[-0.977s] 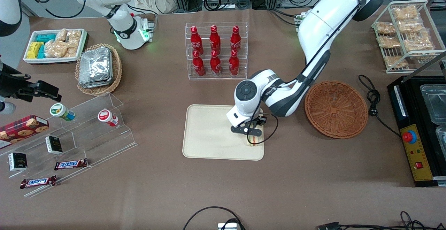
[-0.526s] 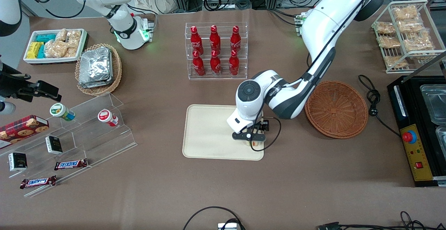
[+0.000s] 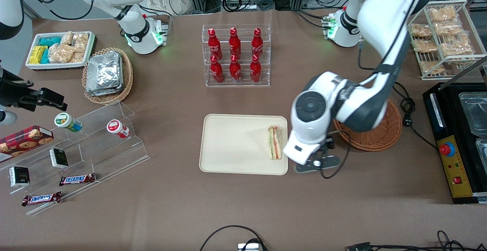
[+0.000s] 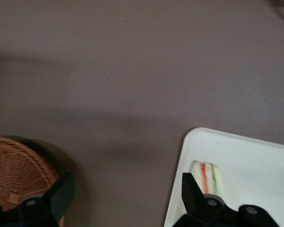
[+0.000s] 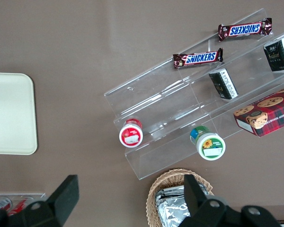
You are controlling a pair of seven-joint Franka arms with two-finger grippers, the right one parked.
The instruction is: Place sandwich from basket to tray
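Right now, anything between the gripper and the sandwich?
Nothing but the tray's rim. The open gripper hangs above bare table between tray and basket; the sandwich lies just inside the tray edge, clearest from the left wrist.

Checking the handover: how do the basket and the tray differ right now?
The basket is round, reddish-brown wicker; the tray is a flat cream rectangle. The tray holds the sandwich near its edge; no sandwich shows in the basket, partly hidden by the arm. The gripper, open, hangs between them over the table, where both rest.
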